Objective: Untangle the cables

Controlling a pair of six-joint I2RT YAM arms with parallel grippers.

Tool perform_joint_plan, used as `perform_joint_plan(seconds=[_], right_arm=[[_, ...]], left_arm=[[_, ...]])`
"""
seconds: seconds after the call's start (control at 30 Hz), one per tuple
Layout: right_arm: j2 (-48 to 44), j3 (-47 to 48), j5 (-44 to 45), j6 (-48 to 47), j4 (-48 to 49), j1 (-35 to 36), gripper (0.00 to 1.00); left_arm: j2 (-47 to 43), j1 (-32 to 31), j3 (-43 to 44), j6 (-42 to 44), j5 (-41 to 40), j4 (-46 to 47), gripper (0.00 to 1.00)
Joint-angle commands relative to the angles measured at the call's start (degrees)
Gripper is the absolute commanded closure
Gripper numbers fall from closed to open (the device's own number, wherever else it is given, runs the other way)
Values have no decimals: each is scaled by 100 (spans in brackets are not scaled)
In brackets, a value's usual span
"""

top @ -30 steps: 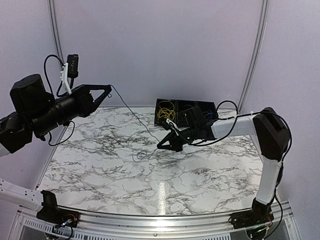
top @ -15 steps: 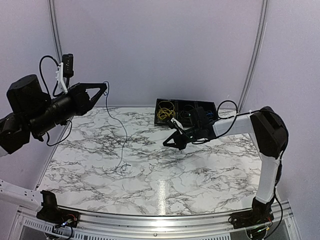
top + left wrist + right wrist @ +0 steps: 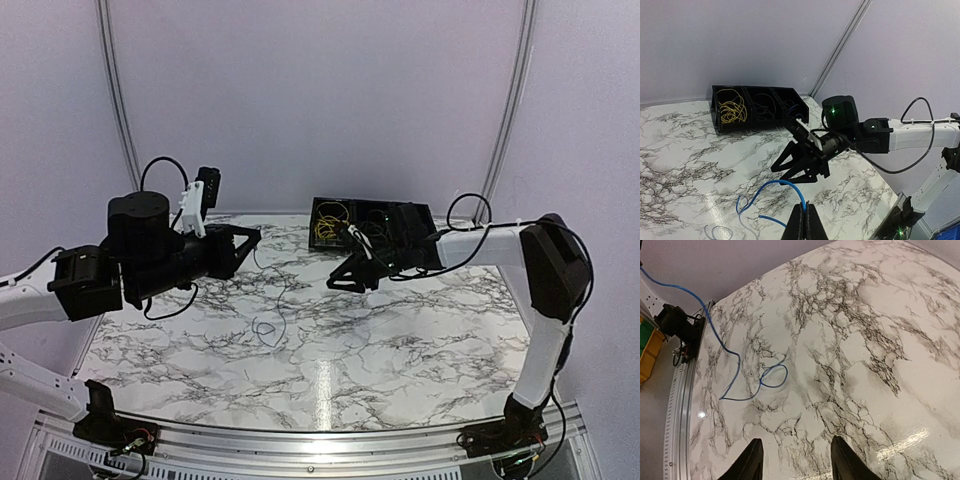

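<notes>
- My left tool (image 3: 804, 210) is clenched on the blue cable (image 3: 777, 181), its two fingers pressed together around the wire.
- The left wrist view shows the cable rising from that pinch in a short arc, then dropping to the tabletop (image 3: 400, 340).
- From above, the left tool hangs over the left half of the tabletop. The cable trails down from it, and its free end lies in a small loose loop on the marble.
- My right tool (image 3: 796, 440) is released, fingers spread wide with nothing between them.
- It points low across the tabletop toward the left, just in front of the tray (image 3: 370, 203), and is not touching the blue cable.
- In the right wrist view the blue cable comes in from the upper left, bends down over the marble and curls into a small loop well ahead of the fingers.
- The tray is black with three compartments and stands at the far edge of the tabletop.
- The yellow cable (image 3: 732, 110) sits bundled in the left compartment.
- The black cable (image 3: 765, 105) lies in the middle compartment, dark against dark and hard to trace.
- I cannot tell what the right compartment holds.
</notes>
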Motion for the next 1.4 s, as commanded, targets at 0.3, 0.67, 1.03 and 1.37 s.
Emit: perform_joint_plan(seconds=[0.3, 0.67, 1.03, 1.37], right_arm=[[-814, 803, 54, -246, -382, 614, 34], [-391, 909, -445, -230, -455, 885, 30], [61, 1133, -644, -300, -710, 933, 53], [-388, 955, -530, 234, -277, 913, 100]], left_arm=[[643, -24, 384, 41, 616, 547, 100], [522, -22, 325, -175, 871, 718, 100], [482, -25, 346, -158, 898, 728, 100], [249, -30, -437, 48, -167, 119, 55]])
